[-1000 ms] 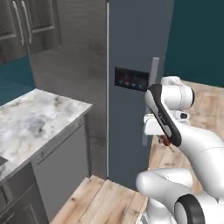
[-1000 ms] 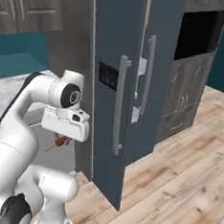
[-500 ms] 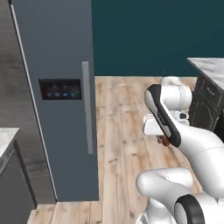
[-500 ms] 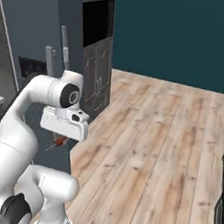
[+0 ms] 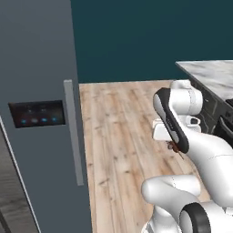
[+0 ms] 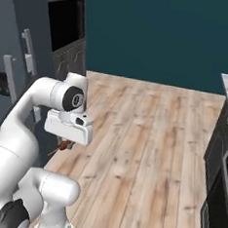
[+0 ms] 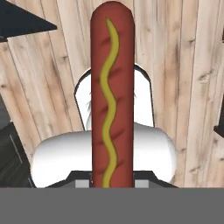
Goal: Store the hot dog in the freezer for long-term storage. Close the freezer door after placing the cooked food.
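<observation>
Slate-blue, panelled and ajar: in the left base view the freezer door (image 5: pixel 41 113), with its dark control panel (image 5: pixel 36 113) and long grey handle (image 5: pixel 75 132), stands at the left, facing pale wooden flooring (image 5: pixel 118 136). The white arm is folded low at the right, and a small reddish end of the hot dog (image 5: pixel 173 146) shows just under the hand, well apart from the door.

Right base view: the freezer (image 6: pixel 11 77) occupies the left edge beside dark wood-grain cabinets (image 6: pixel 67 28). The gripper (image 6: pixel 64 144) hangs beneath the white hand, with the reddish-brown sausage protruding below it, over the floor.

Hand view: the hot dog (image 7: pixel 111 96) runs lengthwise away from the camera, a wavy yellow stripe of mustard (image 7: pixel 107 105) along its top. The fingers are clenched on its near end, though the contact itself lies below the edge of the frame.

Handling, as a judgement: the sausage is light, soft and smooth-skinned, so it may slip or pivot in an end grip during a swing. A hold nearer mid-length, across its narrow width and with moderate pressure, would carry it more steadily. The door is already open for it to be shelved.
</observation>
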{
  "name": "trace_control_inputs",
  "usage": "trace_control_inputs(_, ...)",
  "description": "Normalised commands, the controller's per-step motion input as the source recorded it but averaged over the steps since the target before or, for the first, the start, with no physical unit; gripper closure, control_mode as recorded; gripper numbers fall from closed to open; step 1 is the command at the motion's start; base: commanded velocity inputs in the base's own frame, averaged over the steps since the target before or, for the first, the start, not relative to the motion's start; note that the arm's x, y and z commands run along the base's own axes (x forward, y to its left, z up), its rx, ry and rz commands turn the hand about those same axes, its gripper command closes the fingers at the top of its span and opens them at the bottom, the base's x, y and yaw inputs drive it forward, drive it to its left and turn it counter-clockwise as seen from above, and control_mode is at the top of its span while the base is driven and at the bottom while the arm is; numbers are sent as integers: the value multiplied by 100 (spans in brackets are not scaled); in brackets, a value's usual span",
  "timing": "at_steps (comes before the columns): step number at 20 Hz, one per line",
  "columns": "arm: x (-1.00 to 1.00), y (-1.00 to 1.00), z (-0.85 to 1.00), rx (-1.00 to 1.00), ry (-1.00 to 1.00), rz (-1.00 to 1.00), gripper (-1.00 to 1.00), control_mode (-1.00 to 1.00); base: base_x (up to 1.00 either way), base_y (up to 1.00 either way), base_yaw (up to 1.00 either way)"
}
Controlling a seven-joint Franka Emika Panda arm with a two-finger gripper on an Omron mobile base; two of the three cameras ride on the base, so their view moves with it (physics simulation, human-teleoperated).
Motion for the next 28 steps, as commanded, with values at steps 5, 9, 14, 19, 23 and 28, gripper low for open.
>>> trace_control_inputs(5,0,0,0,0,0,0,100,100,71,-56,9)
trace_control_inputs(9,0,0,0,0,0,0,100,100,62,-63,14)
trace_control_inputs(14,0,0,0,0,0,0,100,100,65,-64,19)
trace_control_inputs(19,0,0,0,0,0,0,100,100,61,-44,32)
trace_control_inputs(23,0,0,0,0,0,0,100,100,52,0,40)
trace_control_inputs(28,0,0,0,0,0,0,100,100,52,-1,48)
